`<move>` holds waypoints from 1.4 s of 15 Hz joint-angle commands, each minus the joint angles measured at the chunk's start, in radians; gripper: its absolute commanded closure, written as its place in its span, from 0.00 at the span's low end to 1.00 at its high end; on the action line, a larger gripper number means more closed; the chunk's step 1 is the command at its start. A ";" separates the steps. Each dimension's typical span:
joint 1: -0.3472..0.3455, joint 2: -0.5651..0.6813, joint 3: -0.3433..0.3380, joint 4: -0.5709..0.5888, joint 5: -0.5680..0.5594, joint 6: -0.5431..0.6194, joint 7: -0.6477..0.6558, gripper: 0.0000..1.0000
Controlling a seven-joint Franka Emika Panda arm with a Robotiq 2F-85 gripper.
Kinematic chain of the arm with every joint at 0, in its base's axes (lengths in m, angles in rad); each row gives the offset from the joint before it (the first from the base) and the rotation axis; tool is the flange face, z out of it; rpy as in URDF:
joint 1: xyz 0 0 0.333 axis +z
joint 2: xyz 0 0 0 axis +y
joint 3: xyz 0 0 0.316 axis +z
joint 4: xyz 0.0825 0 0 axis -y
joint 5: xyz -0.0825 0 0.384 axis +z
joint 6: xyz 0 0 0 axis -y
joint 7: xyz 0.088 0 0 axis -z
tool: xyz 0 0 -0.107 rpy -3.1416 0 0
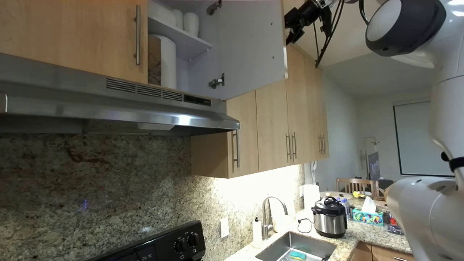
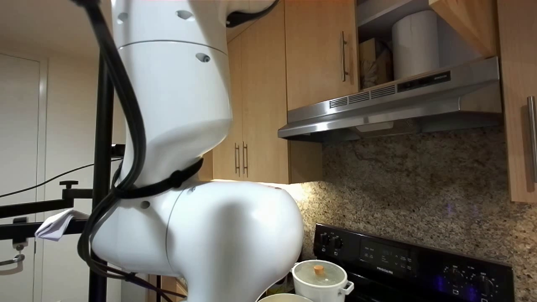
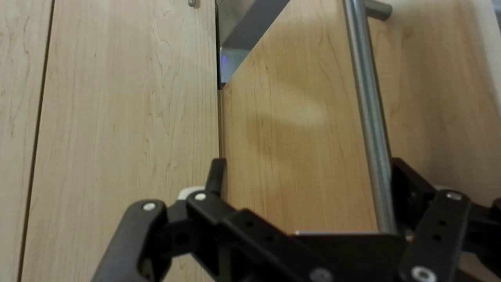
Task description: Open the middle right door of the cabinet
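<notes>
The middle right door stands swung open; its white inner face [image 1: 250, 47] shows in an exterior view, and its wood outer face [image 2: 467, 23] shows in part in an exterior view. The cabinet [image 1: 203, 69] shows its white shelved inside. In the wrist view my gripper [image 3: 309, 176] is open, fingers wide apart in front of the door's outer face [image 3: 297, 137]. The door's metal bar handle [image 3: 370, 105] lies between the fingers, close against or touching the right one. In an exterior view the gripper [image 1: 293, 30] is at the door's free edge, its fingertips partly hidden behind the door.
The twin short door [image 1: 72, 36] is shut. A range hood [image 1: 163, 105] sits directly below the cabinet opening. Taller doors [image 1: 272, 127] stand to the side. White rolls [image 1: 168, 61] and a box stand on the shelves. A pot [image 2: 319, 279] is on the stove.
</notes>
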 commanded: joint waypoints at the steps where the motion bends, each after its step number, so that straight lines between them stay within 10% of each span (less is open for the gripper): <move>1: 0.015 0.029 -0.040 0.052 0.025 0.101 0.090 0.00; 21: 0.015 -0.015 -0.010 0.016 0.012 0.027 -0.022 0.00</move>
